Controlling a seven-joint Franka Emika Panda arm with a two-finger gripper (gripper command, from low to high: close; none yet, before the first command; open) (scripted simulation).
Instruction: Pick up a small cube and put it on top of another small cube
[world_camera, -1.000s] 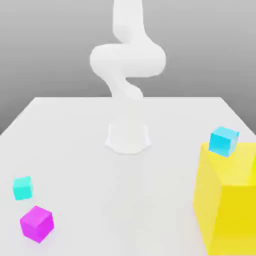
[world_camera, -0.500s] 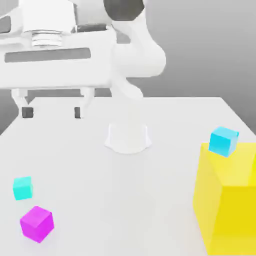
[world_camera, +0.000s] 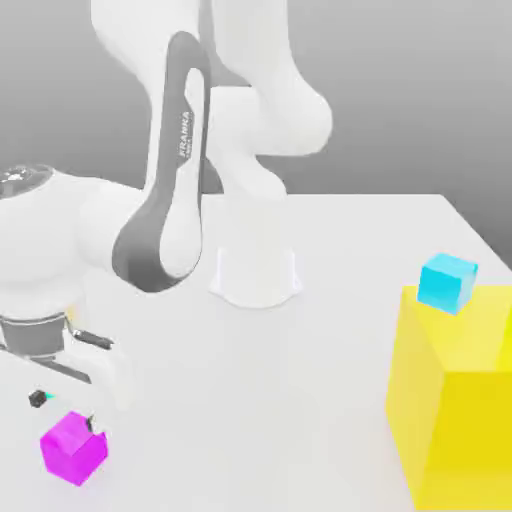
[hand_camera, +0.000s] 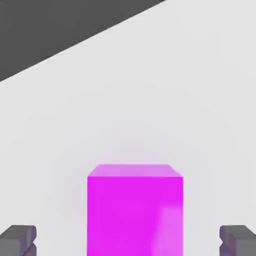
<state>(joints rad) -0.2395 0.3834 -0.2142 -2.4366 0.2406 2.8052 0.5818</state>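
the gripper (world_camera: 67, 412) is released, its fingertips spread wide at the magenta cube (world_camera: 73, 448), which lies between them in the hand view with a gap on either side. the magenta cube sits on the white table (world_camera: 300, 400), toward its front edge at the exterior view's left. a blue cube (world_camera: 447, 283) rests on top of the yellow block (world_camera: 450, 420), near its back left corner in the exterior view.
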